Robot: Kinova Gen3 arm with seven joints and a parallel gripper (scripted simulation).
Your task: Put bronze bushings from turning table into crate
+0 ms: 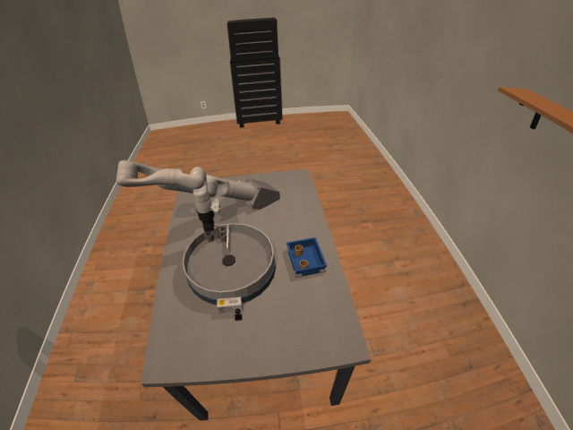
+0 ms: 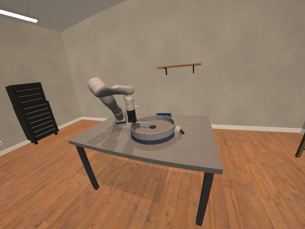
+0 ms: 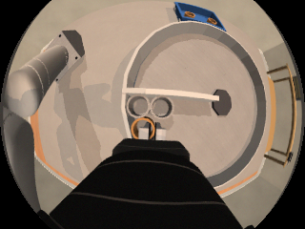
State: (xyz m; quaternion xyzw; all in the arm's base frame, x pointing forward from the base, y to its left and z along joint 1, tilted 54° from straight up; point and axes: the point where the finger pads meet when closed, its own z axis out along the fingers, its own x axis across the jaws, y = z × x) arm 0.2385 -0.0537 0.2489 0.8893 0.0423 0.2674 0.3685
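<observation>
The round turning table (image 1: pixel 228 262) with a grey rim stands mid-table; it also shows in the wrist view (image 3: pixel 193 98). My gripper (image 3: pixel 152 128) reaches down inside its far left rim and is shut on the wall of a bronze bushing (image 3: pixel 144 128), an orange ring seen from above. Two steel bushings (image 3: pixel 152 107) stand side by side just beyond it, against a white bar (image 3: pixel 172 93) that runs to the black hub (image 3: pixel 223 97). The blue crate (image 1: pixel 305 255) to the right holds two bronze bushings (image 1: pixel 301 256). In the top view my gripper (image 1: pixel 208 233) hides the held bushing.
The arm's base (image 1: pixel 261 194) sits at the table's far side. A small control box (image 1: pixel 229 305) with a label stands at the front of the turning table. A black drawer cabinet (image 1: pixel 254 72) stands against the back wall, a wooden shelf (image 1: pixel 536 107) on the right wall.
</observation>
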